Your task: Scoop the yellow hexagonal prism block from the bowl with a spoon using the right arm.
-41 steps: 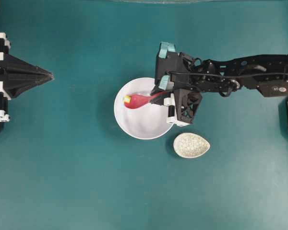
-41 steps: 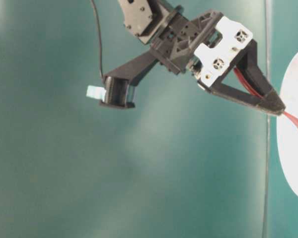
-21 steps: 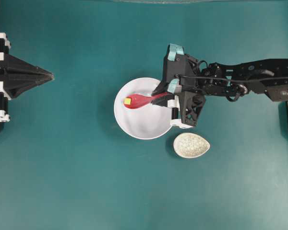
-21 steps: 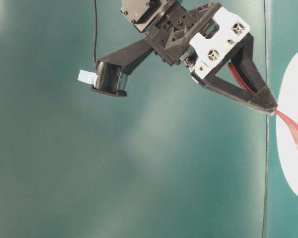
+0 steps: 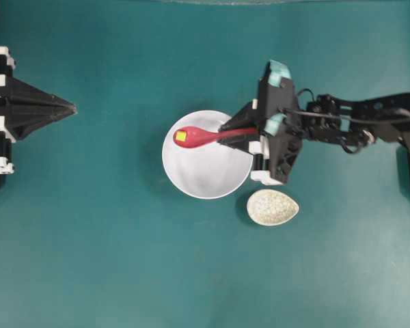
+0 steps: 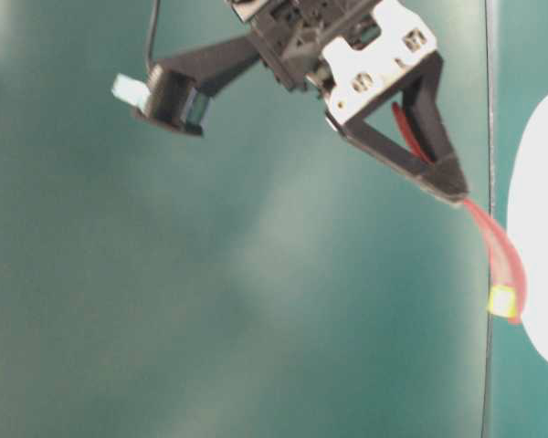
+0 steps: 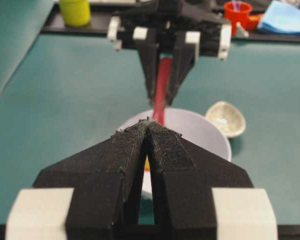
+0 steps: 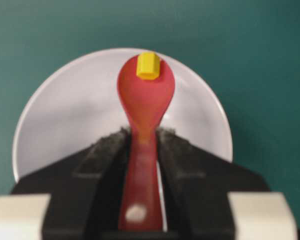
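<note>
Right gripper clamps spoon; wrist view shows white-dotted handle; block aboard.

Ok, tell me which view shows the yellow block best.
The right wrist view: the block sits sharp and unobstructed near the tip of the spoon, facets visible. Overhead it is a tiny yellow patch on the scoop. Table-level shows it blurred. In the left wrist view the left gripper hides nearly all of it.

Overhead, table-level, two wrist close-ups
</note>
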Robot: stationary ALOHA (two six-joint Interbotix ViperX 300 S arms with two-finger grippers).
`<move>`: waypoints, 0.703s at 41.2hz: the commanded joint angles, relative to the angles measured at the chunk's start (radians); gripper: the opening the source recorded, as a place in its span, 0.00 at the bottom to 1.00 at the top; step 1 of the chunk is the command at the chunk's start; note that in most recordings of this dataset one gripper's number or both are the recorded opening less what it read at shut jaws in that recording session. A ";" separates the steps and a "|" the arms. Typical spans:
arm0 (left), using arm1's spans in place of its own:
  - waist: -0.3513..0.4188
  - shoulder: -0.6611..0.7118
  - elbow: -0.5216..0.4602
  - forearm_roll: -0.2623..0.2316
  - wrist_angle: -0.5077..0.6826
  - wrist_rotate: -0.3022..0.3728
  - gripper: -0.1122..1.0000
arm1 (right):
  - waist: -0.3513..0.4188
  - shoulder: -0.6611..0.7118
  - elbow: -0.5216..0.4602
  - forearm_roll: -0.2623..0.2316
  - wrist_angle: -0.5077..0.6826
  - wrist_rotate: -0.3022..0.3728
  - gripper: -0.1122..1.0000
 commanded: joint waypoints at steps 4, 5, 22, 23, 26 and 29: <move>0.003 0.008 -0.018 0.003 -0.005 0.000 0.13 | 0.032 -0.066 0.031 0.003 -0.084 0.000 0.33; 0.003 0.008 -0.020 0.003 -0.005 -0.002 0.13 | 0.035 -0.071 0.037 0.002 -0.094 0.000 0.33; 0.003 0.008 -0.018 0.003 -0.005 -0.017 0.13 | 0.081 -0.178 0.149 0.002 -0.256 0.000 0.33; 0.003 0.008 -0.018 0.003 -0.005 -0.017 0.13 | 0.083 -0.183 0.152 0.002 -0.258 0.000 0.33; 0.003 0.008 -0.020 0.003 -0.005 -0.018 0.13 | 0.086 -0.195 0.161 0.002 -0.259 0.000 0.33; 0.003 0.008 -0.020 0.003 -0.005 -0.017 0.13 | 0.086 -0.206 0.167 0.002 -0.262 0.000 0.33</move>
